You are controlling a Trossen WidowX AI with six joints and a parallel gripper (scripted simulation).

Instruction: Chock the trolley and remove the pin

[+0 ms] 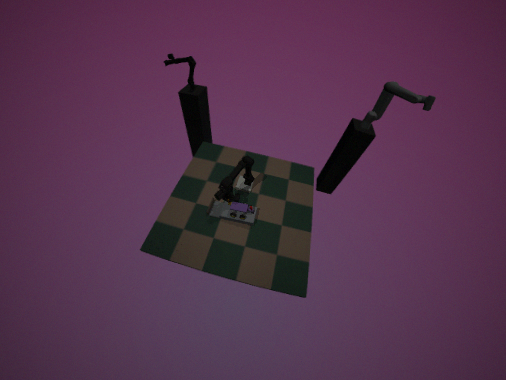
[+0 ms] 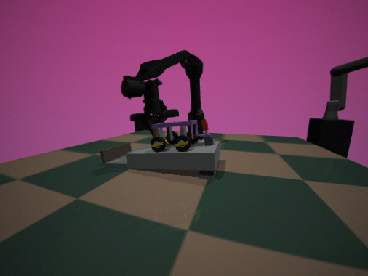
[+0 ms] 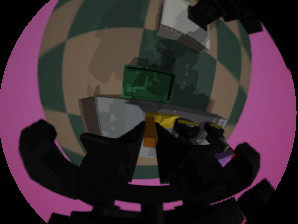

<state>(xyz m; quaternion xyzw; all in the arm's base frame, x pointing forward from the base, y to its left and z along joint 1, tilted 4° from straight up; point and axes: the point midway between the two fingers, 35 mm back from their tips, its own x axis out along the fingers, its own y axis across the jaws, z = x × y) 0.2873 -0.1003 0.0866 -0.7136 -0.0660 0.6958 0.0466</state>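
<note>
At the left of the exterior view, a low brown end wall point(image 1: 210, 206) point(image 2: 117, 153) point(image 3: 90, 116) stands across the foot of the grey ramp point(image 1: 220, 215) point(image 2: 171, 161) point(image 3: 114, 117). Next comes the black arm point(image 1: 237, 175) point(image 2: 164, 64), its pincer point(image 1: 223, 201) point(image 2: 153, 135) point(image 3: 149, 124) pointing down, clamped on the orange handle point(image 2: 154, 131) point(image 3: 150, 133) of the yellow chock point(image 1: 229, 203) point(image 3: 164, 120). The chock sits on the ramp just beside the downhill side of a far-side wheel point(image 3: 187, 128); whether they touch cannot be told.

Rightward, the trolley point(image 1: 239, 206) point(image 2: 174, 123) point(image 3: 226, 158) stands on the ramp, its purple top above black wheels with yellow bars. The red-headed stop pin point(image 1: 251, 208) point(image 2: 204, 125) is upright at its uphill end. The green tray point(image 3: 147, 84) lies on the checkered surface point(image 1: 225, 255) point(image 2: 138, 225) point(image 3: 82, 60) beyond the ramp's far side in the wrist view, with nothing visible inside it. Well apart, at the far right, a grey arm point(image 1: 382, 102) point(image 2: 338, 88) tops a black pedestal point(image 1: 345, 155) point(image 2: 330, 136).
</note>
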